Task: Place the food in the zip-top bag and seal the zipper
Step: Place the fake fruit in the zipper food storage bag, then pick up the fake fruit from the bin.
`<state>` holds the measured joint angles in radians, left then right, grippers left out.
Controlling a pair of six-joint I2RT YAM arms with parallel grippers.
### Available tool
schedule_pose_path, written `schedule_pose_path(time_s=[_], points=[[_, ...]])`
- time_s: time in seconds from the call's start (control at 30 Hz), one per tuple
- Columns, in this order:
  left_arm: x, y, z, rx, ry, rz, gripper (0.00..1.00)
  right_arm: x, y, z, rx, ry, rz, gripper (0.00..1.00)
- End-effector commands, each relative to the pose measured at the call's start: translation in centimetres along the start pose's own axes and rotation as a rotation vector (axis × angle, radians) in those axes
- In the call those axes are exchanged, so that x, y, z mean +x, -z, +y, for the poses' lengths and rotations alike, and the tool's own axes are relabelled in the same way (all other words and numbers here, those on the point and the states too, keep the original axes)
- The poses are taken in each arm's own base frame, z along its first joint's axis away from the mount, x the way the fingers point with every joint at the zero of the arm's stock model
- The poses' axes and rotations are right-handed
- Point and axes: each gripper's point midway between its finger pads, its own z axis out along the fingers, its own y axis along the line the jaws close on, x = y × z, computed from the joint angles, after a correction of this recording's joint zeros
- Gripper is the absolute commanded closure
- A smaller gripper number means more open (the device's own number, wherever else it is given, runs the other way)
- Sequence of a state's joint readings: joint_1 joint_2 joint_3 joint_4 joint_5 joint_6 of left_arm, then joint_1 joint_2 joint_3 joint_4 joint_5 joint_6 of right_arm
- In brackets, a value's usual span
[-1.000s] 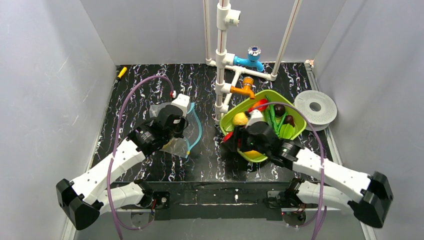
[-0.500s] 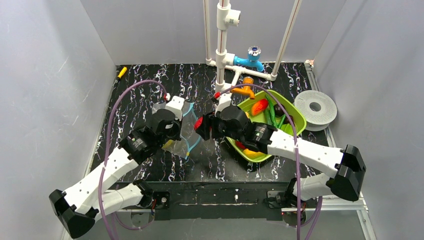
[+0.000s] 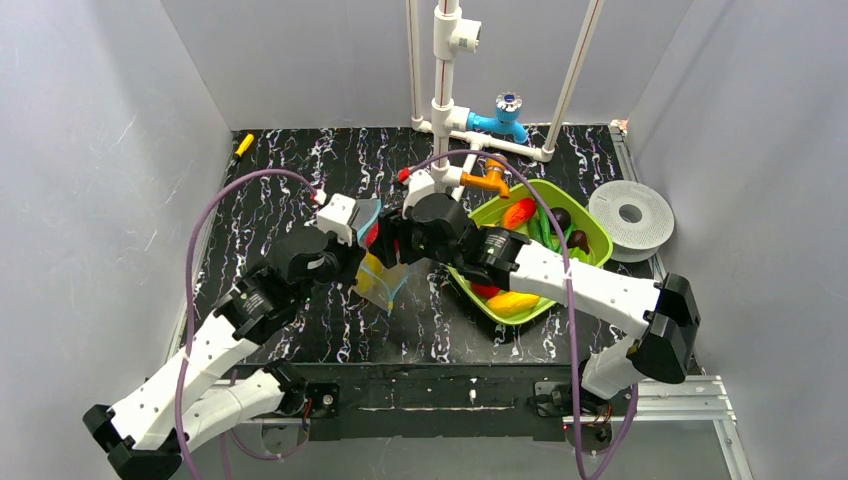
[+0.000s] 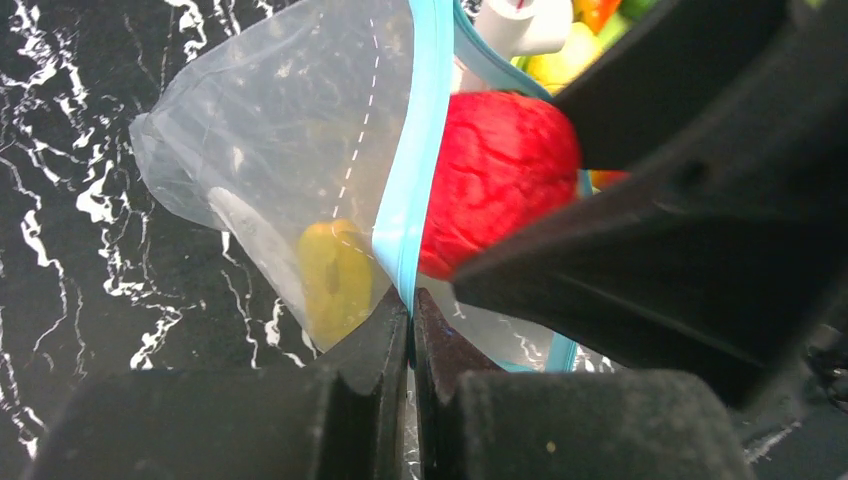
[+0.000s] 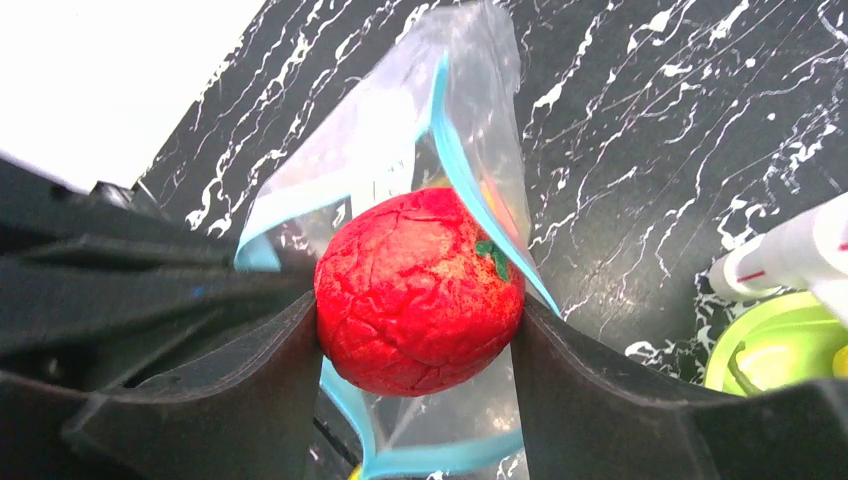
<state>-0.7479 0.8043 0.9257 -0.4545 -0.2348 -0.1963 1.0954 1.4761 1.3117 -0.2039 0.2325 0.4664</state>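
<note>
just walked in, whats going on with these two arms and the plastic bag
The left pincer is shut on the zip-top bag at its blue zipper, holding the mouth open. The right pincer grips a red toy fruit right at that mouth, not yet released. One yellow piece already lies inside the bag, and more food sits in the lime-green tray. The zipper is unsealed.

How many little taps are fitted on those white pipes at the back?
2. A blue tap sits on the white pipes at the back; an orange tap is lower, at the lime-green tray's far rim. The arms could hide another.
</note>
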Motion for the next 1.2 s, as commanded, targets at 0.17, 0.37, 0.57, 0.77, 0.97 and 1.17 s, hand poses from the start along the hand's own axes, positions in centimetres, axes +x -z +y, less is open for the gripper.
schedule_pose_path(time_s=[0.17,0.37,0.57,0.77,0.97,1.17], points=[[-2.2,2.2,-2.3,0.166,0.043,-0.148,1.0,-4.5,-0.1,0.3,0.067,0.064,-0.078,0.58],[-2.1,2.0,-3.0,0.2,0.047,-0.132,1.0,-4.7,-0.2,0.0,0.083,0.083,-0.078,0.23],[-1.8,1.6,-2.5,0.166,0.052,-0.119,1.0,-4.1,-0.5,-0.2,0.095,0.086,-0.057,0.1],[-1.5,1.2,-1.6,0.112,0.054,-0.111,1.0,-3.6,-0.4,-0.4,0.091,0.082,-0.046,0.08],[-1.2,0.7,1.0,-0.047,0.066,-0.092,1.0,-3.1,1.1,-0.8,0.088,0.086,-0.036,0.17],[-0.7,0.5,3.4,-0.193,0.068,-0.064,1.0,-2.8,4.2,-1.7,0.087,0.085,-0.058,0.22]])
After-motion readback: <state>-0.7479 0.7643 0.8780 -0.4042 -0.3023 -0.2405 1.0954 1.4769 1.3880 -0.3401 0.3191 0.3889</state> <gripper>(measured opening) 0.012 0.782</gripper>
